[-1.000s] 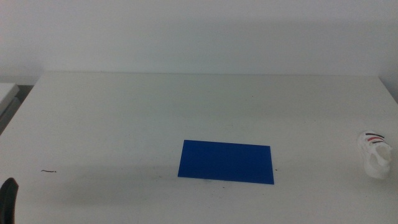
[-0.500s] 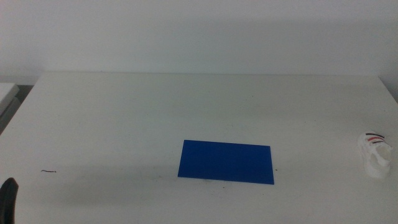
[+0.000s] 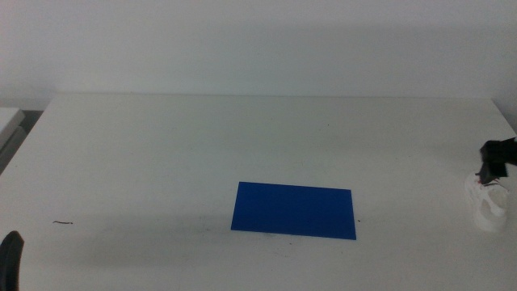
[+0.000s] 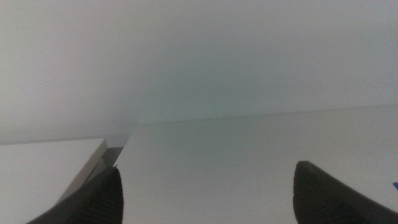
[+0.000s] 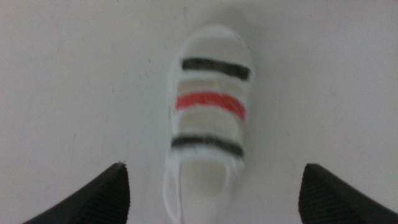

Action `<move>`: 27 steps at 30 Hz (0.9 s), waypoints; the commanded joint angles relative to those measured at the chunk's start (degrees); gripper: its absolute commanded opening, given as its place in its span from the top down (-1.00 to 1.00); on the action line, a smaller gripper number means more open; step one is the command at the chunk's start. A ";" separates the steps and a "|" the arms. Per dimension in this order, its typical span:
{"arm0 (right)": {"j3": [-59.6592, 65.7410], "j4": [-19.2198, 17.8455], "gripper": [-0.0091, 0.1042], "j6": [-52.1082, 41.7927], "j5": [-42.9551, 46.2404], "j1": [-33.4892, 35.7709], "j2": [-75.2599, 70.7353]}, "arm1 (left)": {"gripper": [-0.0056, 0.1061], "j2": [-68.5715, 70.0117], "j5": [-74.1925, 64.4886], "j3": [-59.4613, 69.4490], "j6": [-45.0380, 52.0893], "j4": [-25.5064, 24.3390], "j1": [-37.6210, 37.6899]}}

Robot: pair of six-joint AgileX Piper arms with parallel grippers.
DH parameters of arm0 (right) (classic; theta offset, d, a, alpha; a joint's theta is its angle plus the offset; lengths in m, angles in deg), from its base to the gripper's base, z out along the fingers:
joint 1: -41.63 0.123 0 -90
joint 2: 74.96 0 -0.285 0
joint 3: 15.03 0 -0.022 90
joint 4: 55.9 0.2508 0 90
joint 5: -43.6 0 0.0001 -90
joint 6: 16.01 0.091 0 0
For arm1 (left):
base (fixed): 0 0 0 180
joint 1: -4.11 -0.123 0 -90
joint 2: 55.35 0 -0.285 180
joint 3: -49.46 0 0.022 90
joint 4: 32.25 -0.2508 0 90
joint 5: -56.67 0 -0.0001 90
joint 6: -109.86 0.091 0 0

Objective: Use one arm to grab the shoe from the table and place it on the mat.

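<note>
Shoe (image 5: pixel 208 118), small white thick-soled sandal with dark and red straps, lay near the white table's (image 3: pixel 242 145) right edge beneath my right gripper (image 5: pixel 211 193), jaws wide; seemingly light, stiff-soled, best pinched across its sides.

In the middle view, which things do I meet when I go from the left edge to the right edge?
Left tool at the bottom corner → small dark mark on the table → blue mat → white shoe, with the right tool open above it.
</note>
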 commanded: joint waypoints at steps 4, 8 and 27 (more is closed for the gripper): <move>-0.49 -0.37 -0.80 0.05 4.61 0.43 5.59 | -0.78 -0.28 0.74 0.02 -0.08 0.23 0.01; -0.49 -0.13 -0.72 0.05 6.46 0.43 8.25 | -0.78 -0.28 0.74 0.02 -0.08 0.23 0.01; -19.68 0.19 0.74 -29.03 -2.83 34.18 9.21 | -0.78 -0.28 0.74 0.02 -0.08 0.23 0.01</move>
